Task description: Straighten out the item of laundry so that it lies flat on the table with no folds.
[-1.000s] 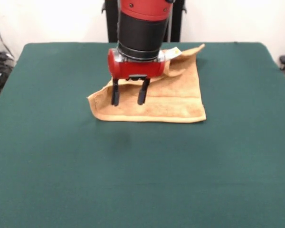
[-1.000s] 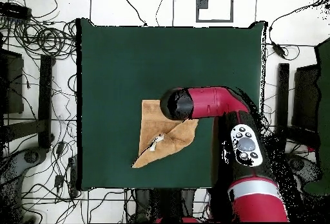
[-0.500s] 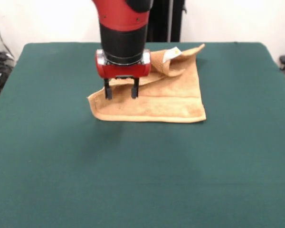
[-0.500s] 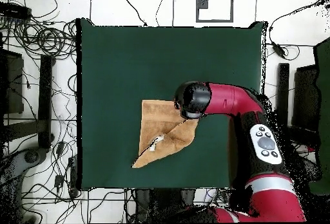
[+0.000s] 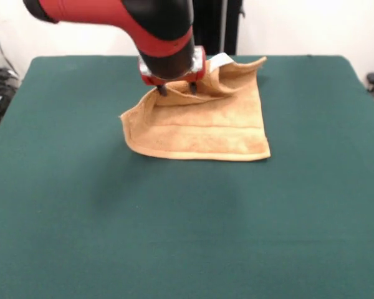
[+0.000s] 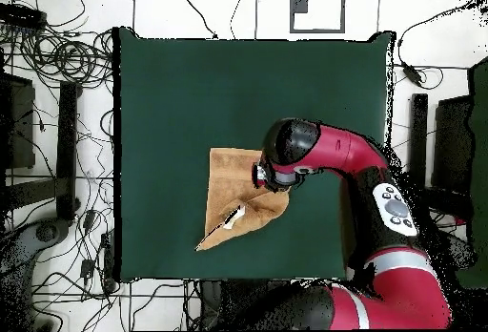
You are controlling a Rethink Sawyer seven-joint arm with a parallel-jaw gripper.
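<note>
- Gripper (image 5: 176, 89) now at the towel's (image 5: 206, 128) folded-over far part, fingertips sunk into the raised cloth; half a second ago hovering above the near-left corner with jaws plainly apart, a second ago at about the same height.
- The fingers now stand apart and have not closed on a pinch of cloth; only the tips show, half buried in the fold.
- Wrist tilted and swung back towards the far side since the earlier pictures; in the overhead view, gripper (image 6: 264, 175) set over the towel (image 6: 229, 171) at the edge nearest the arm.
- Towel's near-left corner drawn in a little and rounded compared with before, so cloth probably already nudged by the level sweep.
- Towel lies mid-table (image 5: 81, 205), somewhat to the far side, near half flat, far half doubled over with the white tag (image 5: 220, 60) showing at the back.
- Judgement: move has passed from approach to contact at the fold; grasp likely next, unfolding not yet begun.
</note>
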